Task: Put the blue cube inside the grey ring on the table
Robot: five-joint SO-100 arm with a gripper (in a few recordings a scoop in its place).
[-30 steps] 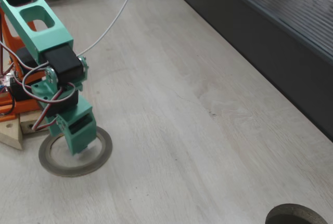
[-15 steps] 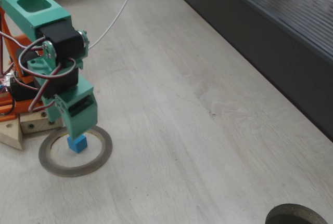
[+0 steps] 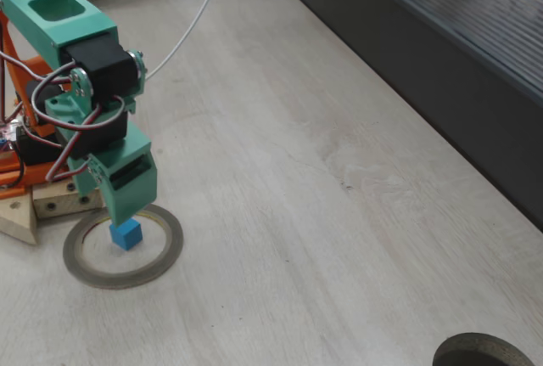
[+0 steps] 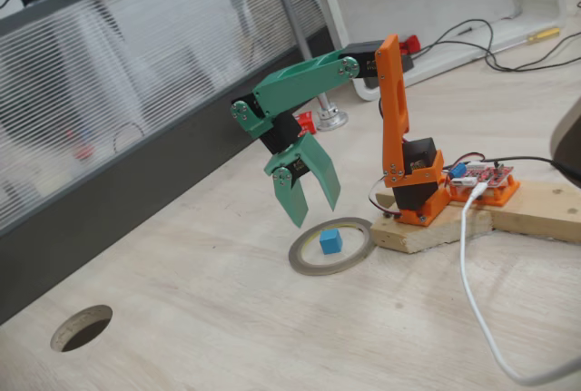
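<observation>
The blue cube (image 4: 330, 241) sits on the table (image 3: 322, 213) inside the grey ring (image 4: 332, 246), apparently clear of its rim. Above the ring hangs the green gripper (image 4: 315, 207), jaws spread, holding nothing.

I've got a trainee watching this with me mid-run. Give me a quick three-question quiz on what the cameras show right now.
1. True or false: the blue cube lies inside the grey ring.
2. The gripper is: A) shut on the cube, B) open above the cube, C) resting flat on the table.
3. What round feature sits in the table far from the ring?

Key: 1. True. 2. B. 3. A round hole.
</observation>
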